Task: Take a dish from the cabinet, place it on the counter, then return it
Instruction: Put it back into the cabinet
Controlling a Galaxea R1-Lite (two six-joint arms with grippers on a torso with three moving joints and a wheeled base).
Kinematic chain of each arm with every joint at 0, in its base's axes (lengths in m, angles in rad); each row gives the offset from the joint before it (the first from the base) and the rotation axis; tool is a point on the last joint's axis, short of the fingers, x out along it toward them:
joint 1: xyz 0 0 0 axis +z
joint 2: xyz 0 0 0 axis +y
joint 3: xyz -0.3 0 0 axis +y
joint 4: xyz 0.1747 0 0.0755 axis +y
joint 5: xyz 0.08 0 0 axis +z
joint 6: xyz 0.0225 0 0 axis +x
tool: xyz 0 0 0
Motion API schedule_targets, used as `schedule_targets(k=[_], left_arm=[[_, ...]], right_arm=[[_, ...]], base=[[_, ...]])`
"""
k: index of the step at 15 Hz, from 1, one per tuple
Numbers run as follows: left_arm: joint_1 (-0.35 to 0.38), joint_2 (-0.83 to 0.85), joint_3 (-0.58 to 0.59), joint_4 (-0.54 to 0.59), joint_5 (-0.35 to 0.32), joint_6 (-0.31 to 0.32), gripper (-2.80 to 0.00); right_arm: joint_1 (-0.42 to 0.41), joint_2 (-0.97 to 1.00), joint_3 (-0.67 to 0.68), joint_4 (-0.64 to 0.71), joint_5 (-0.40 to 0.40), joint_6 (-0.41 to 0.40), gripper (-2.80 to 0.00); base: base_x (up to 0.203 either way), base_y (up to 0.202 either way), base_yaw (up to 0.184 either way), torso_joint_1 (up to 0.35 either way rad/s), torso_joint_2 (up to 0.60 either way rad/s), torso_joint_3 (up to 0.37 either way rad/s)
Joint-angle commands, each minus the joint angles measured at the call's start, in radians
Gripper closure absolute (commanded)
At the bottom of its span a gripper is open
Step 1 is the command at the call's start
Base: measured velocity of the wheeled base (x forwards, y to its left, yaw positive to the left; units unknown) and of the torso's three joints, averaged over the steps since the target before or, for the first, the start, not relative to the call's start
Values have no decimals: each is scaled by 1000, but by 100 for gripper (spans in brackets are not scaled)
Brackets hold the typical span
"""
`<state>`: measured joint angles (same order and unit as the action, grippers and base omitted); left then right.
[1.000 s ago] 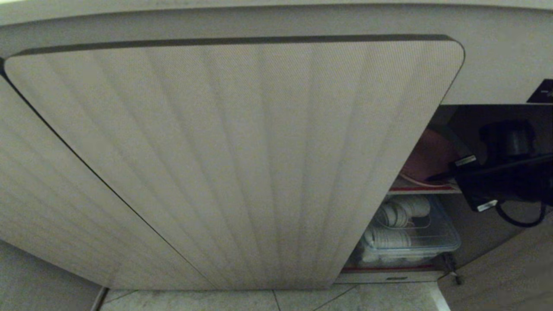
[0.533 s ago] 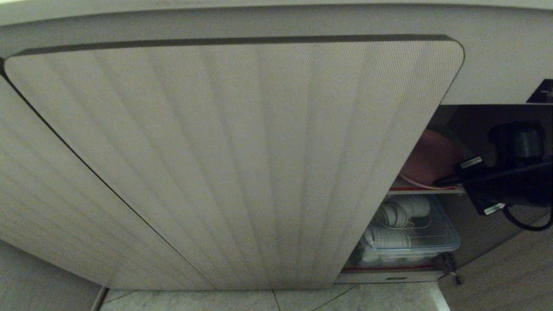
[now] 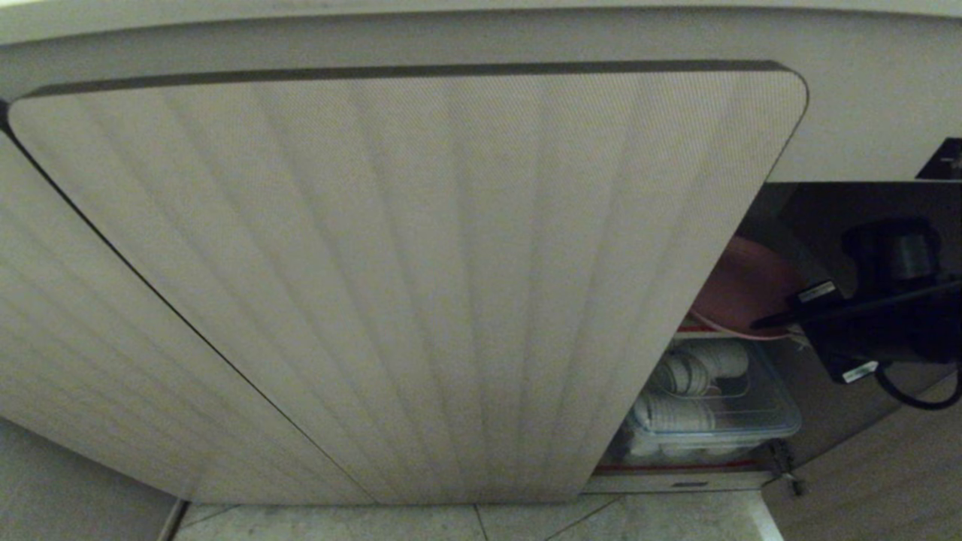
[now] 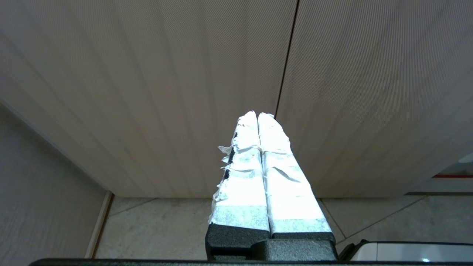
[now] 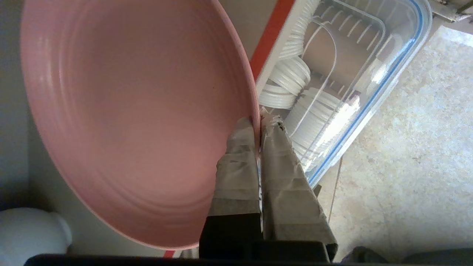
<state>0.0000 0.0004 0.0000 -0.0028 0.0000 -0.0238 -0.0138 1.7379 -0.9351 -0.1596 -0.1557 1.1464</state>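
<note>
At the head view's right, the right end effector (image 5: 258, 123) is clamped on the dish (image 5: 136, 111) rim; draw it level past the cabinet door (image 3: 421, 285), avoiding the shelf (image 5: 271, 38); left end effector (image 4: 257, 116) together

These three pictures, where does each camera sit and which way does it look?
Head: on the robot's head, facing the cabinet door; right hand shows at the opening.
Left wrist: behind the shut left hand, facing closed doors and floor.
Right wrist: behind the right hand, which pinches the plate rim.
Shared: head and right wrist both show plate and clear bin.
</note>
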Motion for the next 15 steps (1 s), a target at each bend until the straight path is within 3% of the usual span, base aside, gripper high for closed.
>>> schedule_targets(k=[1, 15], left_arm=[[0, 0, 0, 0, 0, -1, 0], [0, 0, 0, 0, 0, -1, 0]], right_arm=[[-2, 17, -4, -1, -1, 7, 0], [-5, 48, -57, -1, -1, 15, 0]], base=[[0, 0, 0, 0, 0, 0], [0, 0, 0, 0, 0, 0]])
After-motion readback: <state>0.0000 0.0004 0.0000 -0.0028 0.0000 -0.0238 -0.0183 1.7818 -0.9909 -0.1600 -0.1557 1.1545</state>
